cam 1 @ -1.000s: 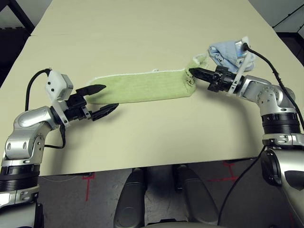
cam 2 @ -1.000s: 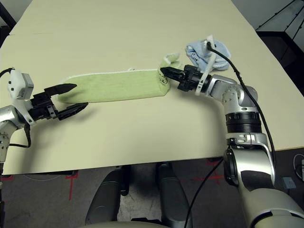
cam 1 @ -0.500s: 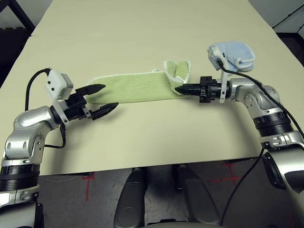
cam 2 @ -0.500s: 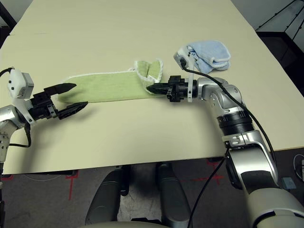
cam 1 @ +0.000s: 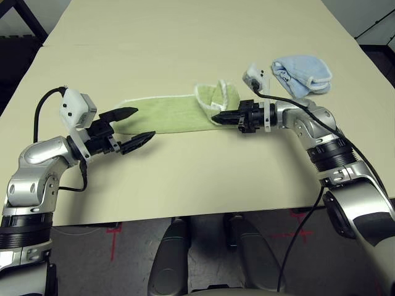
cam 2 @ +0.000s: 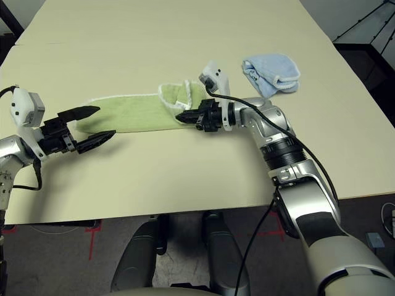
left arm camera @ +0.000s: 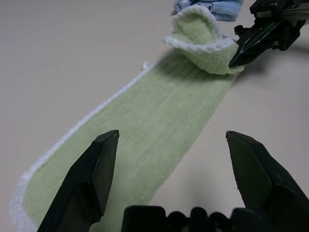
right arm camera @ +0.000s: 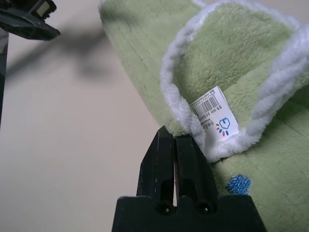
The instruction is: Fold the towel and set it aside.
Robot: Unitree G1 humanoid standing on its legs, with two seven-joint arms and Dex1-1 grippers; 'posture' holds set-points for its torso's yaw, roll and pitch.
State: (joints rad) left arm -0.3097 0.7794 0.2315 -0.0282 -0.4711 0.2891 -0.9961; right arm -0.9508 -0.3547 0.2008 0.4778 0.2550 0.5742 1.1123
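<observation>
Lengthwise, left to right, the towel (cam 1: 166, 113), right hand (cam 1: 227, 117) clenched on its folded end.

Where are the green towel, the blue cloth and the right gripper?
green towel (cam 1: 163, 115): left eye view, flat stretch
blue cloth (cam 2: 271, 69): right eye view, upper face
right gripper (right arm camera: 174, 133): right wrist view, between fingertips

The towel (cam 1: 163, 114) is light green terry with a white stitched edge — a long flat strip running from 9 to 3 o'clock on the table. Its 3 o'clock end is folded back toward 9 o'clock, that flap raised and creased — 1 white printed tag shows by the flap's white edge, with 1 small blue patch nearby.
</observation>
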